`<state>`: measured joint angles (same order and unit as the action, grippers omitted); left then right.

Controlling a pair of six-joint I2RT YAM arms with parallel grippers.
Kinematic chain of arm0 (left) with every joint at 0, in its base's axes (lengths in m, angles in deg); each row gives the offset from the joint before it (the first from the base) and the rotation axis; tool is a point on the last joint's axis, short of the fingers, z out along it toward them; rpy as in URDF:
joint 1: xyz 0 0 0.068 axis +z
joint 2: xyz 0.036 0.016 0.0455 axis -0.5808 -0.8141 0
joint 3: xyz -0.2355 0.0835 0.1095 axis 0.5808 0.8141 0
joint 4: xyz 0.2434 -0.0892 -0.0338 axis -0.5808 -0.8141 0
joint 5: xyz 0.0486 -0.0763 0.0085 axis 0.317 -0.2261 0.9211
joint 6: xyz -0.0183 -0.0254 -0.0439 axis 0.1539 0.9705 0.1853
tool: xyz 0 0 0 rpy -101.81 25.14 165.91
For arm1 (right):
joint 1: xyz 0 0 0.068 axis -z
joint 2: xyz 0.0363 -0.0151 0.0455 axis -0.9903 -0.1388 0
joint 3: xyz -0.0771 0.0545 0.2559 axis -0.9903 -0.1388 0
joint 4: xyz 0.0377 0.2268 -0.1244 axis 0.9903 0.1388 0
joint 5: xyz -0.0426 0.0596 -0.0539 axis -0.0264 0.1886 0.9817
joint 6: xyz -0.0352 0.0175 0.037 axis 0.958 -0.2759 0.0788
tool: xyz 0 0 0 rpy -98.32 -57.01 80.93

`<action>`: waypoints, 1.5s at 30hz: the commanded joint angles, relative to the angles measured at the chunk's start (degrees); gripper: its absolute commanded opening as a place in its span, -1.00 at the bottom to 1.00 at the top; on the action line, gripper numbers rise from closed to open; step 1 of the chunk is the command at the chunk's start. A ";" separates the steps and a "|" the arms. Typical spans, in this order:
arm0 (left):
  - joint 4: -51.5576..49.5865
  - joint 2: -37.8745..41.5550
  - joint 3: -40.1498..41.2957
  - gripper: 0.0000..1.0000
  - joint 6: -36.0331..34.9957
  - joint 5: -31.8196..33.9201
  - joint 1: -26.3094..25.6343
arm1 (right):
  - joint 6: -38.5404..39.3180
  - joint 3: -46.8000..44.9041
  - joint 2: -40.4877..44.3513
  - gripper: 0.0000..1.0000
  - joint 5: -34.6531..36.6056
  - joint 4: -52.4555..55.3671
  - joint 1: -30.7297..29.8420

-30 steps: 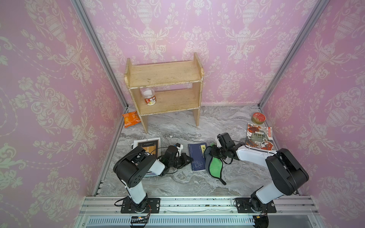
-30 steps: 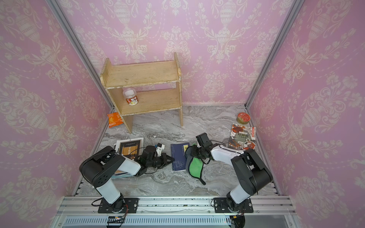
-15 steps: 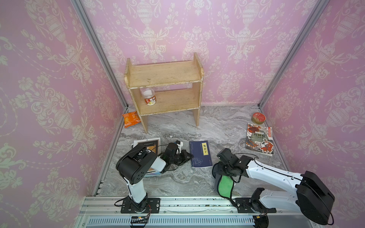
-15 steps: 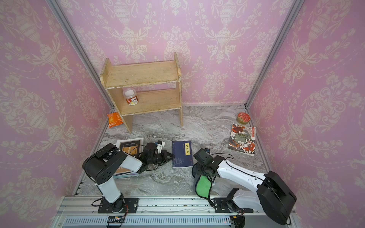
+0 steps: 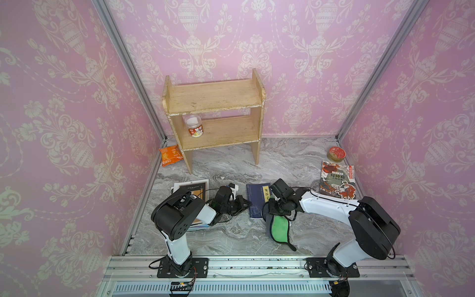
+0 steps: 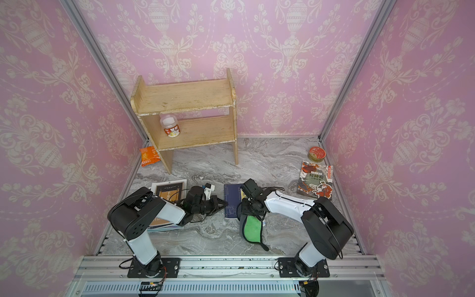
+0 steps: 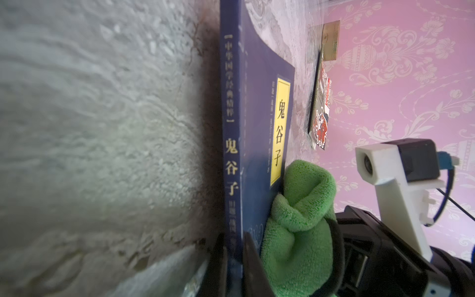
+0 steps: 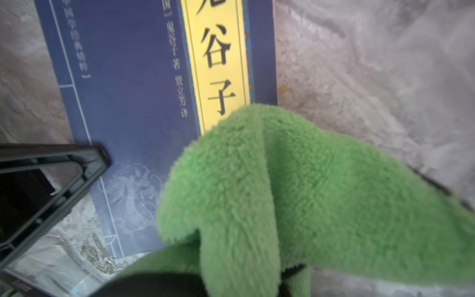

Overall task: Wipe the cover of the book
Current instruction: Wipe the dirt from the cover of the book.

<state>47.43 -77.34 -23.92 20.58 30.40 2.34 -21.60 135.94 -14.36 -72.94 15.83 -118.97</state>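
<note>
1. The blue book (image 5: 255, 198) lies flat on the table (image 5: 226, 162), in the near middle, between both arms.
2. The left pincer (image 5: 247, 204) seems clenched on its near-left spine edge. The right pincer (image 5: 275, 208) is clenched on the green cloth (image 5: 279, 228), which rests on the near-right cover.
3. The book looks thin, light and smooth, so it probably slides; hold it at the spine edge.
</note>
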 commanded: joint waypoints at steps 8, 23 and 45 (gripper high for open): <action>-4.93 1.05 -3.00 -1.00 -1.57 -3.49 -3.62 | 4.28 9.23 -19.65 -1.00 -7.12 -5.23 11.16; -6.66 1.29 -3.06 -1.00 -2.26 -2.83 -2.49 | 3.59 4.40 -17.90 -1.00 -14.04 -10.32 1.55; -36.31 17.37 -10.13 -1.00 -15.49 -6.76 6.81 | 2.38 -19.73 6.08 -1.00 -7.29 -5.21 14.54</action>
<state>22.12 -64.40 -29.79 12.19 25.22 7.58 -20.77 117.82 -7.19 -88.00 -7.54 -104.61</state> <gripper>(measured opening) 0.104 0.097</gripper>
